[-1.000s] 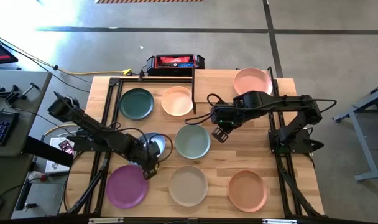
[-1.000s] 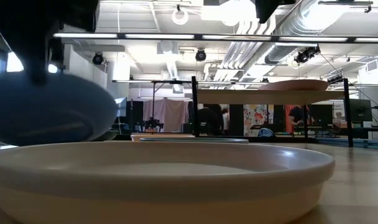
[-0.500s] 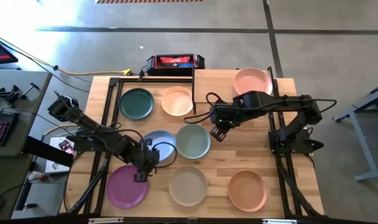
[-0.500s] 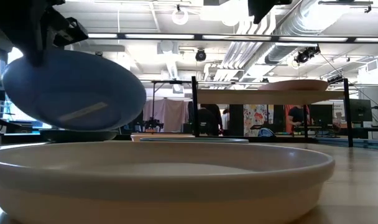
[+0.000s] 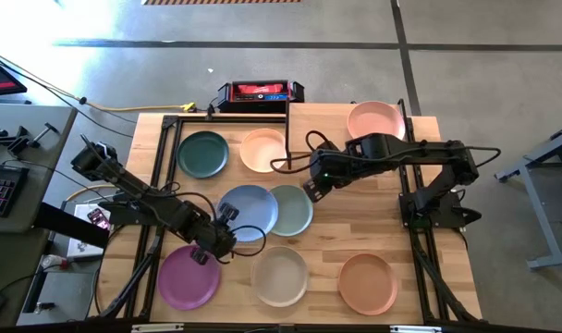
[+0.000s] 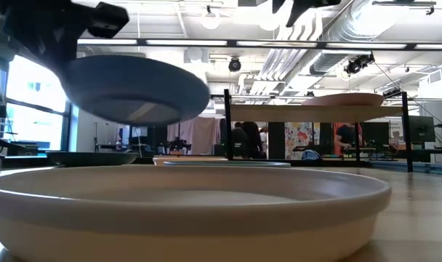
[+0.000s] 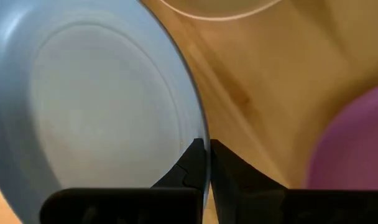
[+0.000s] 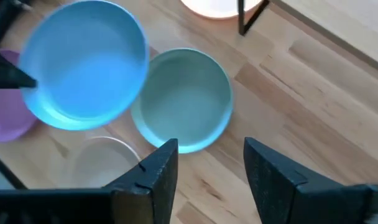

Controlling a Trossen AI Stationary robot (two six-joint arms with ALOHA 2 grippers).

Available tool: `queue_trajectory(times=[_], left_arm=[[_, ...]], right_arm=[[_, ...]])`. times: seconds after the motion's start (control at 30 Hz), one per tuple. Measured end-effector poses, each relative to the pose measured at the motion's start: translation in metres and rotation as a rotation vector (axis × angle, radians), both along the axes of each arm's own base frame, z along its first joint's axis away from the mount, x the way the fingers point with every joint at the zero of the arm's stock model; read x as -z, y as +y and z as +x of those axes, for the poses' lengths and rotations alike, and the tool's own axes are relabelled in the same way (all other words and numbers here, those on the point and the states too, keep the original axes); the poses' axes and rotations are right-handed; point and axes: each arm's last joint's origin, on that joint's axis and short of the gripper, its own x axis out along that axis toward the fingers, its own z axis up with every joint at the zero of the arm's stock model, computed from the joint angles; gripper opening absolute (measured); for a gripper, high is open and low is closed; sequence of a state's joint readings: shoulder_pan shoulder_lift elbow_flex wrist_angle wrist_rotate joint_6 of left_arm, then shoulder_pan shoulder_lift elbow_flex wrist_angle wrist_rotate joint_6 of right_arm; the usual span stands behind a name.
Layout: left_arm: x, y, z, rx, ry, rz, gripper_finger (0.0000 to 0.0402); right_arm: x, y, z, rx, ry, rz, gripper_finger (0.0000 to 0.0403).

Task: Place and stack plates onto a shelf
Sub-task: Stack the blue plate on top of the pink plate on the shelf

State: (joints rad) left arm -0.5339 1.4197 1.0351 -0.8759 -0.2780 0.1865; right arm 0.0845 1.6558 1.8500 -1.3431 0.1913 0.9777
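The left gripper (image 5: 221,242) is clamped on the rim of the blue-grey plate (image 5: 249,212). The left wrist view shows its two dark fingers (image 7: 192,163) pinching the plate's edge between them. The plate is held up off the table, nearly level. Seen from the low camera, it hangs in the air at the upper left. From above, it overlaps the left edge of the pale teal plate (image 5: 292,210), which lies flat on the wooden table (image 5: 355,231).

The right gripper (image 5: 314,186) hovers above the table beside the far right rim of the pale teal plate. Its fingers (image 8: 158,171) stand spread apart and hold nothing.

Around the two grippers lie more plates. Toward the back of the table are the dark green plate (image 5: 202,153) and, just beside it, the peach plate (image 5: 263,150). Along the front edge are the purple plate (image 5: 183,277), the off-white plate (image 5: 280,275) and the orange plate (image 5: 368,282), each apart from the next. The off-white plate fills the foreground of the low view.

The shelf (image 5: 355,118) stands at the back right corner of the table, a light-wood board on thin black legs. The pink plate (image 5: 375,120) rests on its right half. The left half of the board is bare wood.

Beyond the table's back edge sits a black and red box (image 5: 260,92).
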Motion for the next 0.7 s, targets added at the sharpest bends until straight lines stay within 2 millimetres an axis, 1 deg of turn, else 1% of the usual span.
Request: queue_trajectory(times=[0.17, 0.27, 0.43, 0.53, 0.7], left_arm=[[-0.001, 0.003, 0.002, 0.133, -0.027, 0.164, 0.0001], [-0.002, 0.007, 0.004, 0.177, -0.045, 0.265, 0.0001], [-0.004, 0.011, 0.006, 0.244, -0.060, 0.419, 0.0001], [-0.005, 0.012, 0.006, 0.283, -0.055, 0.471, 0.0001], [-0.005, 0.012, 0.006, 0.313, -0.049, 0.502, 0.0001]], right_arm=[[0.001, 0.001, 0.005, 0.058, -0.036, 0.030, 0.0161], [0.007, 0.001, 0.011, 0.079, -0.018, 0.037, 0.0161], [0.023, 0.002, 0.024, 0.089, 0.030, 0.035, 0.0161], [0.032, 0.003, 0.034, 0.090, 0.040, 0.034, 0.0161], [0.042, 0.003, 0.049, 0.092, 0.008, 0.033, 0.0161]])
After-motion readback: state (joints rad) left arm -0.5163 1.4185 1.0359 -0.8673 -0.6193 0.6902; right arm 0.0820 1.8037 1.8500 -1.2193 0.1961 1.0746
